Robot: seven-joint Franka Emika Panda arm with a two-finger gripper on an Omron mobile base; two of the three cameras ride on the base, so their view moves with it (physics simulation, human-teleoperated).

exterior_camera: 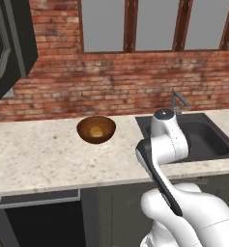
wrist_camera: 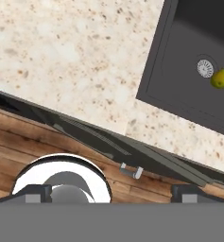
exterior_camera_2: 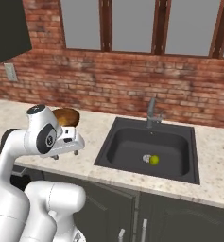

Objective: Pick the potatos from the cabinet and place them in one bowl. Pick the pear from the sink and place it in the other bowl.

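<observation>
The glossy dark-brown bowl (exterior_camera: 96, 129) stands on the counter left of the sink, and a golden-tan potato (exterior_camera: 95, 130) lies in it. My arm partly covers this bowl (exterior_camera_2: 67, 116) in the right base view. The yellow-green pear (exterior_camera_2: 154, 160) lies on the floor of the black sink (exterior_camera_2: 127, 142), right beside the silver drain (exterior_camera_2: 146, 159). In the hand view the pear (wrist_camera: 221, 78) sits at the upper right. My gripper (wrist_camera: 111, 193) is open and holds nothing. It hangs over the counter's front edge, left of the sink. The dark cabinet (exterior_camera: 9, 43) hangs at the upper left. The other bowl is out of view.
A grey faucet (exterior_camera_2: 152, 112) rises behind the basin against the brick wall. Speckled counter (exterior_camera: 38, 154) stretches left of the bowl. Below the counter edge run dark base cabinets with a silver handle (wrist_camera: 132, 171), above a wooden floor.
</observation>
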